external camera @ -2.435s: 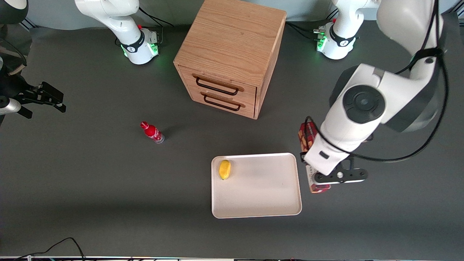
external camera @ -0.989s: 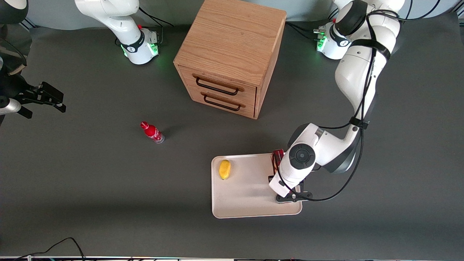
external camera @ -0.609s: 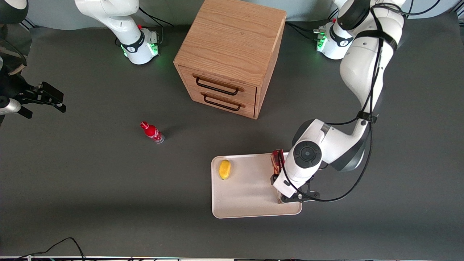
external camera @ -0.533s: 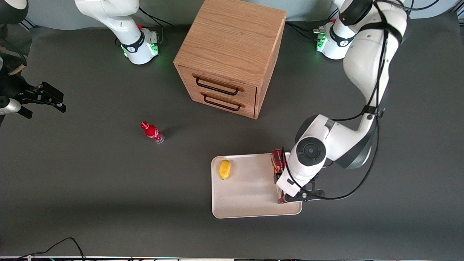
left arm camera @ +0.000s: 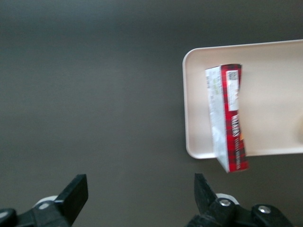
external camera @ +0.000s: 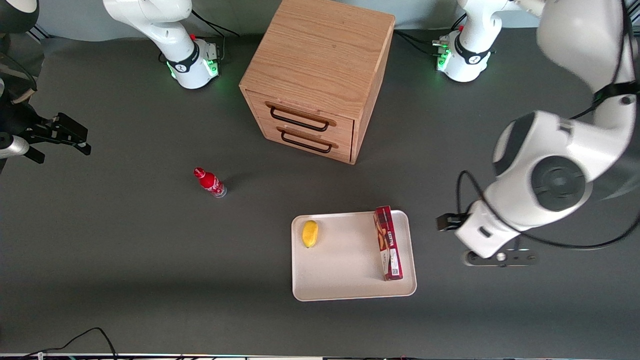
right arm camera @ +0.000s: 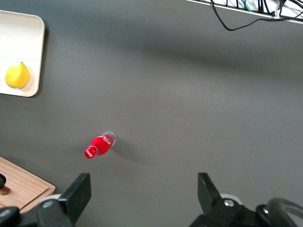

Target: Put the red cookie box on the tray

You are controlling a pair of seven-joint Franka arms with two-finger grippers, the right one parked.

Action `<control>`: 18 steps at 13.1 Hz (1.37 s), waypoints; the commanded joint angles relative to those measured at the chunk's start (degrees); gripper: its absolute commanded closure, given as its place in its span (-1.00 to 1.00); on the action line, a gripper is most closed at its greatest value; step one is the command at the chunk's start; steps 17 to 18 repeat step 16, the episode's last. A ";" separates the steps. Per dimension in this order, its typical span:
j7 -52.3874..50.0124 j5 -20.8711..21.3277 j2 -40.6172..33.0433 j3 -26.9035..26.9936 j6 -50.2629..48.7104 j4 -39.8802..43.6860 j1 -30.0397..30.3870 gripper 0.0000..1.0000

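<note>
Since half a second ago, the hand (external camera: 500,257) has let go of the red cookie box (external camera: 388,242) and pulled away from the tray (external camera: 350,280). It is now hanging over bare tabletop (external camera: 125,250) toward the working arm's end, well apart from the tray.

In the front view, a small red bottle (external camera: 210,181) is sitting alone in the middle band of the frame, toward the parked arm's end. A wooden drawer cabinet (external camera: 315,85) is filling the upper middle of the frame, its top being cut off by the upper edge, and both drawers are showing black handles. In the lower middle, the tray is carrying a yellow lemon (external camera: 310,233) near its corner farther from the camera, toward the parked arm's end. The box is lying along the tray's side toward the working arm, its white-labelled end nearer the camera and its other end reaching the rim farther from the camera.

The working arm's wrist is blurred in the front view and only partly covering the fingers there. The left wrist view is showing the hand (left arm camera: 138,184) spread wide with nothing between the fingers, only dark tabletop. That view is cutting off part of the tray (left arm camera: 187,118). One end of the box (left arm camera: 232,127) is overlapping the rim, and I cannot tell whether it is resting on it.
</note>
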 commanded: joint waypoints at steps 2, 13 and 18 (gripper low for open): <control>10.64 -3.62 -11.17 -0.53 -0.05 -11.17 7.05 -1.00; 24.13 -12.94 -37.29 1.67 0.83 -31.50 15.59 -1.00; 24.39 -12.85 -34.13 1.50 0.13 -26.14 14.54 -1.00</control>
